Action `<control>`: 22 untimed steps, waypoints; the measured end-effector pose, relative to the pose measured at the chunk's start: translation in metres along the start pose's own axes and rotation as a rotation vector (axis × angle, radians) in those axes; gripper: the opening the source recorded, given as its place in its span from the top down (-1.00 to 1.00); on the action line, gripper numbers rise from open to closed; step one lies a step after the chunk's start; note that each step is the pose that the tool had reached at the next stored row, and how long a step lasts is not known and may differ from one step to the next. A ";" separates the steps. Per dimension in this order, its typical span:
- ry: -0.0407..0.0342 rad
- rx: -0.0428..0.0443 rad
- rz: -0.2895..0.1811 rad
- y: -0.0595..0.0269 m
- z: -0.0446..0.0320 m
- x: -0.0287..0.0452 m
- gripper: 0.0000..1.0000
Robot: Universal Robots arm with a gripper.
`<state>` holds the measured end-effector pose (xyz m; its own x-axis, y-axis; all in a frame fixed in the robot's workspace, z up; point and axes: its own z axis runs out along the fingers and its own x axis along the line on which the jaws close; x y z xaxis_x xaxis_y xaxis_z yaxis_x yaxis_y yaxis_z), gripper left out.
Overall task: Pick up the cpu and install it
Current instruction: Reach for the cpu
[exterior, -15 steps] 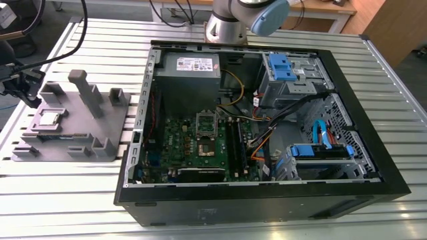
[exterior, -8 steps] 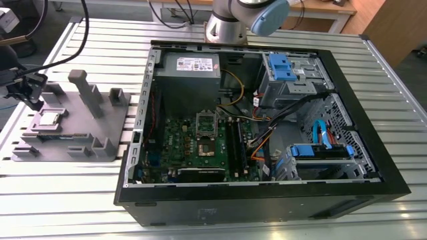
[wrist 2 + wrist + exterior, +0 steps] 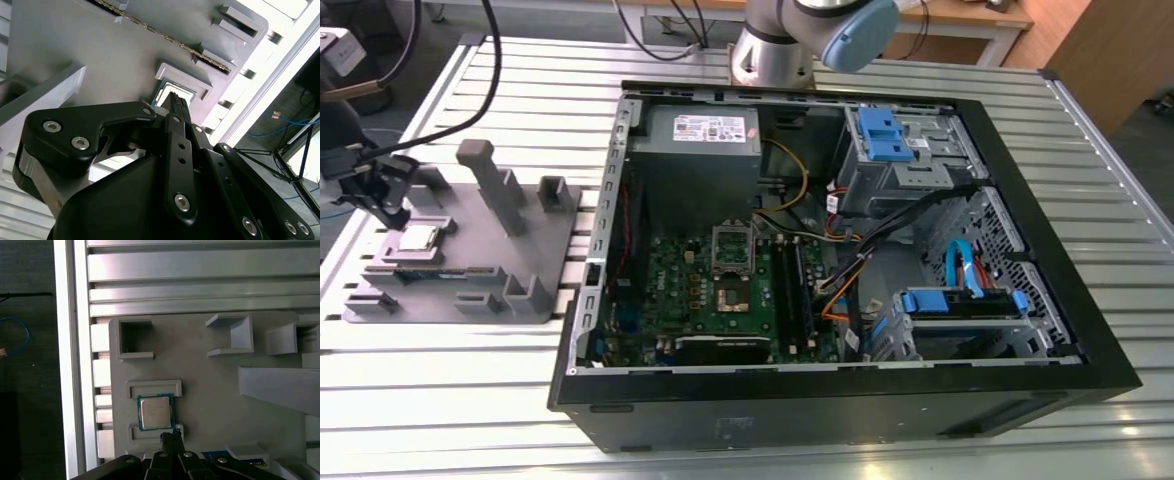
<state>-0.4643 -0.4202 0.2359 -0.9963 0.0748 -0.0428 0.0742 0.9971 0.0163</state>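
The cpu (image 3: 420, 238), a small square chip with a silvery top, lies flat in a shallow holder on the grey plastic block (image 3: 534, 245) at the exterior view's left. My gripper (image 3: 383, 195) hangs just above it, a little to the side, with its black fingers pressed together and nothing between them. In the first wrist view the cpu (image 3: 155, 412) sits just beyond the joined fingertips (image 3: 170, 436). In the second wrist view the fingertips (image 3: 176, 100) cover part of the cpu (image 3: 167, 91). The green motherboard (image 3: 680, 290) lies inside the open computer case, its socket frame (image 3: 731, 242) raised.
The black computer case (image 3: 854, 400) lies on its side on a slatted aluminium table (image 3: 440, 390). Upright posts (image 3: 491, 180) rise from the grey block close to the gripper. Cables (image 3: 480, 70) trail over the table's far left. Blue drive brackets (image 3: 881, 135) and a power supply (image 3: 700, 135) fill the case.
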 end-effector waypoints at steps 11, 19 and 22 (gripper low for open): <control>0.0059 0.0014 0.000 0.0031 0.0105 -0.0020 0.79; 0.0062 0.0015 0.000 0.0070 0.0222 -0.0013 0.79; 0.0063 0.0015 0.000 0.0077 0.0253 -0.0010 0.79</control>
<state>-0.4616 -0.4123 0.2107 -0.9965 0.0749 -0.0365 0.0744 0.9971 0.0148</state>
